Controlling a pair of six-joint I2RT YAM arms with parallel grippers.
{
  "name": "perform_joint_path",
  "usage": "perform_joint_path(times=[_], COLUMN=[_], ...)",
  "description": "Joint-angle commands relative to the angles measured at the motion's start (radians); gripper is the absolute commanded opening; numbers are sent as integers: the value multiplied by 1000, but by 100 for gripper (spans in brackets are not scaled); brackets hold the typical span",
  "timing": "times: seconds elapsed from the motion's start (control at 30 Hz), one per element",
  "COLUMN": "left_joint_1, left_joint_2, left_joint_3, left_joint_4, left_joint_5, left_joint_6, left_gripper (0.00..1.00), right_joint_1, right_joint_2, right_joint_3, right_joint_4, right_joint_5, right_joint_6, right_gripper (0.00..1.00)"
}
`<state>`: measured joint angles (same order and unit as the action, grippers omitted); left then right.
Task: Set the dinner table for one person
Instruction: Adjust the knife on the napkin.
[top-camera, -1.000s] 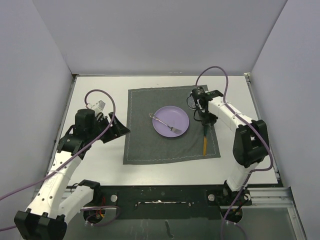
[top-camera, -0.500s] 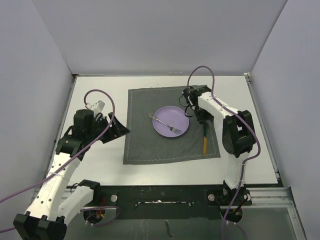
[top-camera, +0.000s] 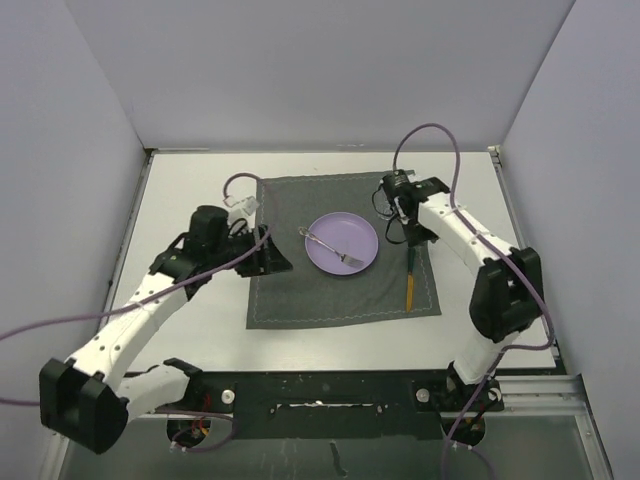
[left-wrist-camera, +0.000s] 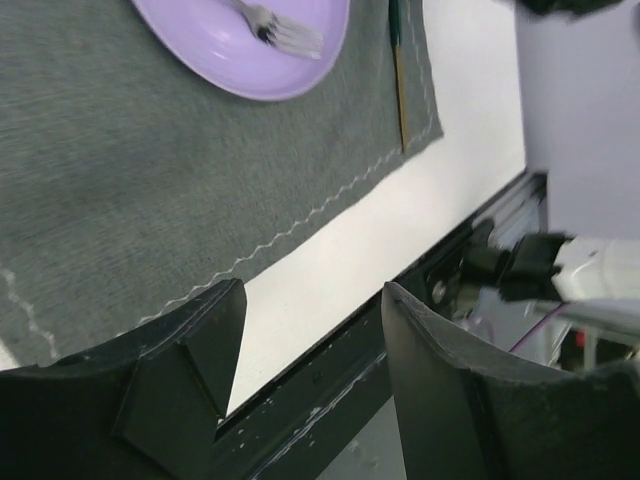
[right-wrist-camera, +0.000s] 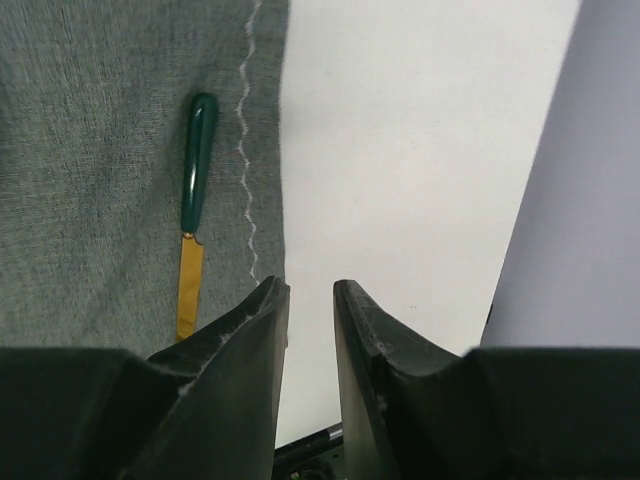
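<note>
I see the flat white rectangular desk (top-camera: 330, 163) spanning the workspace under both arms. On it lies a dark grey woven placemat (top-camera: 320, 295) with zigzag stitching. It carries 1 round glossy lilac plate (top-camera: 355, 232), a metal fork (top-camera: 330, 246) lying across the plate, and a slim green-handled knife (top-camera: 409, 280) just beside it. My left claw (left-wrist-camera: 310, 295) gapes wide and empty over the placemat. My right claw (right-wrist-camera: 310, 287) is barely parted and holds nothing.

The left end effector (left-wrist-camera: 310, 300) has its jaws apart and empty over a grey placemat (left-wrist-camera: 150, 170). A fork (left-wrist-camera: 275, 30) lies on a purple plate (left-wrist-camera: 220, 60), with a green-handled knife (left-wrist-camera: 399, 70) to its right. The white surface (left-wrist-camera: 400, 230) and a dark rail (left-wrist-camera: 350, 370) border the mat's stitched near edge.
</note>
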<state>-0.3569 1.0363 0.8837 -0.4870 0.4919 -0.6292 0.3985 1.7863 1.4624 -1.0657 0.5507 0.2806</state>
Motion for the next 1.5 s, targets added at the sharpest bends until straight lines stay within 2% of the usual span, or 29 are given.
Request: perform_joint_path(times=[0.0, 0.17, 0.27, 0.37, 0.47, 0.53, 0.6, 0.8, 1.0, 1.1, 1.2, 1.3, 1.47], left_joint_1=[-172, -323, -438, -544, -619, -643, -641, -614, -583, -582, -602, -629, -634], left_joint_2=[126, 240, 326, 469, 687, 795, 854, 1038, 1181, 1268, 1366, 1420, 1445], left_joint_3=[97, 161, 218, 331, 505, 605, 665, 897, 1105, 1257, 1427, 1523, 1540], left_joint_4=[137, 184, 217, 228, 161, 143, 163, 103, 50, -35, -132, -181, -155], left_joint_5=[-34, -93, -181, -230, -315, -364, -347, -308, -277, -321, -385, -430, -390], left_joint_6=[188, 394, 504, 616, 710, 747, 757, 770, 749, 690, 560, 413, 183], left_gripper=[55, 57, 58, 60, 60, 59, 59, 70, 74, 74, 73, 72, 70], right_joint_1=[-19, -40, -66, -69, -70, -71, -77, -81, -79, -79, -78, -78, -75], right_joint_2=[-210, -380, -443, -472, -526, -561, -597, -676, -755, -797, -835, -848, -866], right_joint_3=[-18, -49, -40, -31, -53, -64, -75, -85, -77, -79, -89, -86, -78], right_joint_4=[43, 74, 68, 32, 50, 49, 54, 39, 43, 55, 75, 74, 71], right_joint_5=[54, 72, 31, 34, 17, 11, 1, -10, 23, 50, 62, 75, 82], right_joint_6=[62, 51, 29, 30, 17, 17, 8, 17, 11, 12, 3, -4, -7], right_gripper=[26, 28, 29, 28, 28, 28, 28, 28, 28, 27, 26, 26, 25])
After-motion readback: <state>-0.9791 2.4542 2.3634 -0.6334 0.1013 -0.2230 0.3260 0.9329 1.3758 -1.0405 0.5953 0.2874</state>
